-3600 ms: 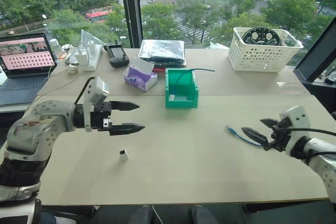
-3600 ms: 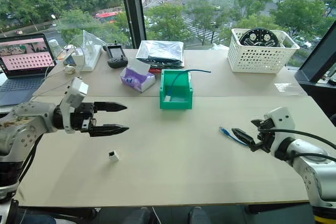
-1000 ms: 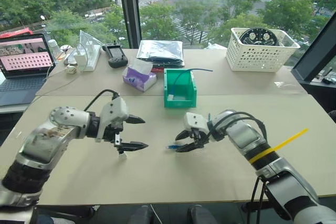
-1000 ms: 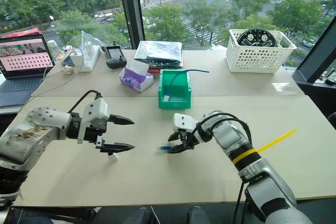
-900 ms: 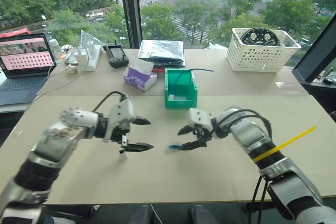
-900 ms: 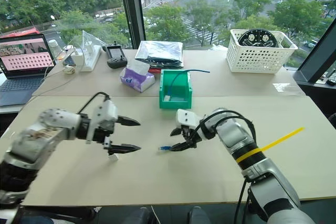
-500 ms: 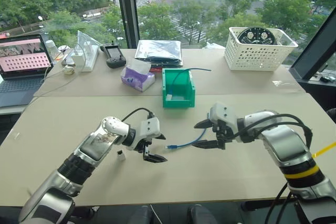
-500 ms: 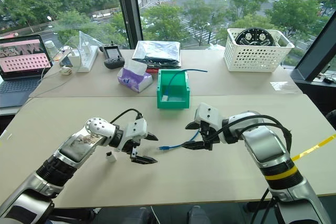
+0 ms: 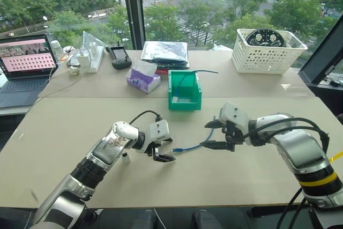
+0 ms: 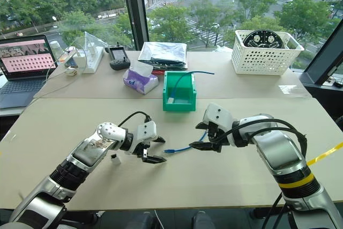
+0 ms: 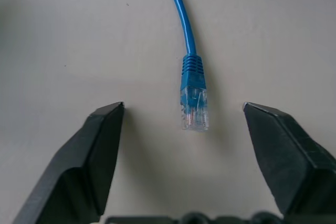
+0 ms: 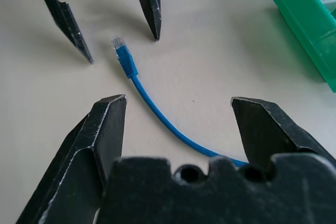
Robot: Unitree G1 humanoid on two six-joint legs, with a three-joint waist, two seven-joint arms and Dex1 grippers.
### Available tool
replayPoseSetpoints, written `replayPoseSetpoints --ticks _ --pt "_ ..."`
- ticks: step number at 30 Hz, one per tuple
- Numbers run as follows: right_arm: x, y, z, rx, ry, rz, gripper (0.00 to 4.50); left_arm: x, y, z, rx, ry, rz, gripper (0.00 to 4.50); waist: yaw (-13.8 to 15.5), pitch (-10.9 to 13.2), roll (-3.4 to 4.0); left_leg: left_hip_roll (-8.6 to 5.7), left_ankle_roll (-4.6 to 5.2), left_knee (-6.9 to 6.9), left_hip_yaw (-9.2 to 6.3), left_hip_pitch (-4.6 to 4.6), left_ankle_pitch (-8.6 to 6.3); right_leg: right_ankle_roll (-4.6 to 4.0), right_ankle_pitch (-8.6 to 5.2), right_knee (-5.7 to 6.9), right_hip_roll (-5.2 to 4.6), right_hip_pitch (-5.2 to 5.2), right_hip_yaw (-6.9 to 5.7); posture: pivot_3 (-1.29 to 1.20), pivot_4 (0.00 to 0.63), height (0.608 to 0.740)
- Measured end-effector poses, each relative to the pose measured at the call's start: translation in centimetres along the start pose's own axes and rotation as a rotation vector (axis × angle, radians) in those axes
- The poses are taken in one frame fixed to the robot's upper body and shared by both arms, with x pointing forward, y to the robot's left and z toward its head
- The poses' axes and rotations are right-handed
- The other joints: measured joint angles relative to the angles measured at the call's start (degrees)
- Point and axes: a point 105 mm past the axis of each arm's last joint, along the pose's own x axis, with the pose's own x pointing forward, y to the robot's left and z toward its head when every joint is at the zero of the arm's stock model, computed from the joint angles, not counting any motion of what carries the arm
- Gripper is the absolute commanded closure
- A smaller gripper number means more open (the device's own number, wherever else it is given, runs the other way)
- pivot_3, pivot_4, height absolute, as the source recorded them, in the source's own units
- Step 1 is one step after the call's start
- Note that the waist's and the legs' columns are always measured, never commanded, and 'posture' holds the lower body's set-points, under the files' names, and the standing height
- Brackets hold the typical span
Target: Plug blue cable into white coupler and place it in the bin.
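Mid-table, toward the near edge, the blue cable lies flat with its clear plug between the spread fingers of the left gripper, jaws wide, plug untouched. Right gripper hovers over the cable's other stretch, jaws likewise wide, gripping nothing. White coupler sits on the table just beside the left forearm, apart from the cable; green bin stands farther back at the table's middle, near the seam.

R jaws released blue cable, L gripper nearer
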Motion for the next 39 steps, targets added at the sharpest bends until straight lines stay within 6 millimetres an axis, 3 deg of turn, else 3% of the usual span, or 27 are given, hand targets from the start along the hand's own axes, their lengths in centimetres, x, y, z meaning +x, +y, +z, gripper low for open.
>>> replayPoseSetpoints --ticks 7,8,13,18,21,26,32,39 --pt "-0.9 0.9 -0.6 0.079 0.003 0.019 0.76 0.2 0.1 0.2 -0.012 -0.012 0.003 4.33 0.2 0.0 0.0 0.0 0.05 0.0 -0.02 -0.04 -0.03 -0.02 0.02 -0.03 -0.01 0.0 -0.01 0.0 0.15 0.728" --pt "-1.2 1.4 -0.6 0.114 -0.008 0.033 0.76 0.4 0.1 0.3 -0.019 -0.019 0.002 4.5 0.3 0.0 0.0 0.0 0.05 -0.01 -0.03 -0.05 -0.03 -0.03 0.02 -0.05 -0.02 0.01 -0.01 0.0 0.15 0.728" --pt "-2.4 5.4 -1.7 0.346 -0.034 0.148 0.76 1.2 -0.1 1.2 -0.104 -0.089 0.001 4.49 1.0 0.0 -0.01 0.0 0.09 0.06 -0.05 -0.18 -0.05 0.01 0.02 -0.12 -0.07 -0.01 -0.05 0.0 0.15 0.728" --pt "-1.4 7.8 -1.2 0.613 -0.165 0.199 0.76 1.0 0.0 4.1 -0.179 -0.221 0.01 4.49 0.6 0.0 -0.02 0.09 0.08 0.07 -0.05 -0.15 -0.05 0.02 0.02 -0.07 -0.02 -0.02 -0.04 0.0 0.15 0.728" --pt "-0.5 7.3 -1.0 0.771 -0.25 0.137 0.76 0.5 -0.2 5.4 -0.181 -0.26 0.007 4.49 0.5 0.0 0.0 0.08 0.08 0.07 -0.05 -0.09 -0.05 0.02 0.02 -0.01 0.01 0.0 0.0 0.0 0.15 0.728" --pt "0.4 4.8 0.7 1.059 -0.523 0.024 0.76 0.1 -0.4 5.7 -0.184 -0.235 0.037 4.49 0.4 0.0 0.05 0.06 0.06 0.04 -0.08 -0.06 -0.04 -0.07 0.07 0.18 0.06 -0.08 0.06 0.0 0.15 0.728" --pt "0.6 3.0 -0.3 1.265 -0.631 -0.129 0.76 0.1 -0.1 5.7 -0.206 -0.216 0.093 4.49 0.4 0.0 0.09 -0.04 0.06 0.02 -0.08 -0.05 -0.04 -0.07 0.07 0.25 -0.02 -0.11 0.05 0.0 0.15 0.728" --pt "0.5 2.3 -1.9 1.37 -0.613 -0.211 0.76 0.0 -0.3 5.9 -0.21 -0.223 0.103 4.49 -0.5 0.0 0.1 -0.02 0.06 -0.03 -0.06 0.02 -0.03 -0.1 0.04 0.33 0.0 -0.11 0.07 0.0 0.15 0.728"
